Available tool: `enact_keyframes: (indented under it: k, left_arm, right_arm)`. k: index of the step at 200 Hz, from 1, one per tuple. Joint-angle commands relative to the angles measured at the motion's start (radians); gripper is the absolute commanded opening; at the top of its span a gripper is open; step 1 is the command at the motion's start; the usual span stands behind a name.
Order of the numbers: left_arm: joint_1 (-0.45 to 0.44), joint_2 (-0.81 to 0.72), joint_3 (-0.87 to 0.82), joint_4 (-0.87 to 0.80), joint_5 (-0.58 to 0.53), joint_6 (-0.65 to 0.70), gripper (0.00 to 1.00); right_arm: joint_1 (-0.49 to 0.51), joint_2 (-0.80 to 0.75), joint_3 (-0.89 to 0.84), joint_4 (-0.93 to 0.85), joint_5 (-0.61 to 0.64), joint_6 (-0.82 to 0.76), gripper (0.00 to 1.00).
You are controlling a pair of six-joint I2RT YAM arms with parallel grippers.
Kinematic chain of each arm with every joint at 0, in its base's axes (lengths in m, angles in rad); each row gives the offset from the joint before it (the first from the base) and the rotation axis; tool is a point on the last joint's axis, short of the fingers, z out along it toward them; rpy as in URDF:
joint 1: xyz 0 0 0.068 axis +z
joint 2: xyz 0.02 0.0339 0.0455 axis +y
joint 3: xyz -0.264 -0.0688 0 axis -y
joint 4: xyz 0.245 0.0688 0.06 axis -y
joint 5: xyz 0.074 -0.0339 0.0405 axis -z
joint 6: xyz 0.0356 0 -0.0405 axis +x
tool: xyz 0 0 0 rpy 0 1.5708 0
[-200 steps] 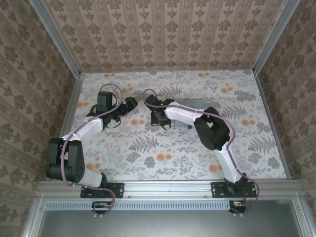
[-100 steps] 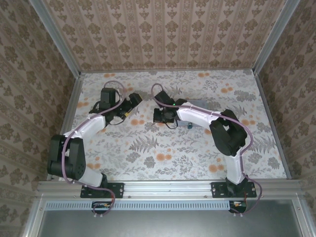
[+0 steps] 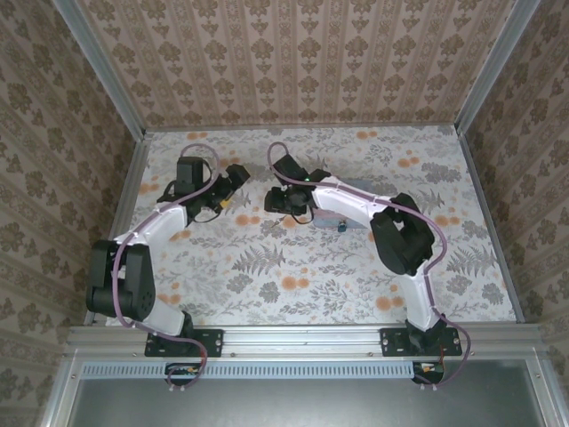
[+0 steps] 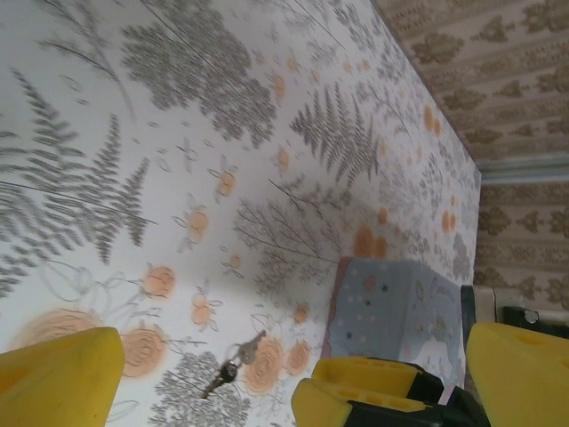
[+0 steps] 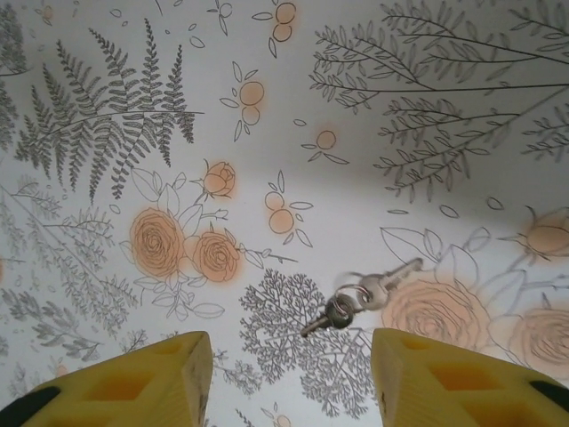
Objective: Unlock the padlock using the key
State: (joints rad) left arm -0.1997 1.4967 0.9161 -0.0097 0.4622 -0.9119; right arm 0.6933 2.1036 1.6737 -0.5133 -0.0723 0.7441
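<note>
The key (image 5: 360,298) is a small bunch of two keys on a ring, lying flat on the flowered tablecloth. My right gripper (image 5: 289,365) hovers over it, open, with the bunch between its yellow fingers and nearer the right one. My left gripper (image 4: 293,349) is also open, and the key (image 4: 233,363) lies well beyond its fingers. From above, the left gripper (image 3: 240,183) and right gripper (image 3: 272,199) face each other closely. The padlock (image 3: 341,226) is a tiny dark speck beside the right forearm.
The pale blue cartoon-printed tin (image 4: 400,311) sits beyond the left gripper's yellow fingers (image 4: 356,396); from above the right arm covers most of it. Papered walls (image 3: 302,62) close the table on three sides.
The right gripper has moved left and toward the back wall, away from the tin and toward the left gripper. The left gripper has shifted slightly toward the back. The left stays open; the right has partly opened.
</note>
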Motion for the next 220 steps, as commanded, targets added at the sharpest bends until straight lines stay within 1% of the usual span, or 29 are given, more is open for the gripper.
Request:
enact_keyframes:
  k: [1,28,68,150,195,220]
  left_arm:
    - [0.034,-0.047,-0.037,-0.003,-0.019,-0.013,1.0]
    - [0.052,-0.075,-0.078,0.008,-0.035,-0.019,1.0]
    - [0.064,-0.098,-0.146,0.061,-0.043,-0.051,1.0]
    - [0.083,-0.108,-0.209,0.122,-0.03,-0.067,1.0]
    - [0.086,-0.11,-0.237,0.154,-0.024,-0.077,1.0]
    - [0.093,-0.108,-0.247,0.165,-0.018,-0.08,1.0]
  right_arm:
    - [0.021,0.077,0.112,-0.178,0.079,0.039,0.56]
    - [0.033,0.143,0.204,-0.28,0.134,0.099,0.58]
    - [0.033,0.193,0.261,-0.335,0.134,0.172,0.57]
    - [0.035,0.334,0.462,-0.491,0.144,0.205,0.55]
    - [0.035,0.389,0.513,-0.536,0.144,0.214,0.53]
    - [0.037,0.413,0.533,-0.552,0.141,0.218,0.51]
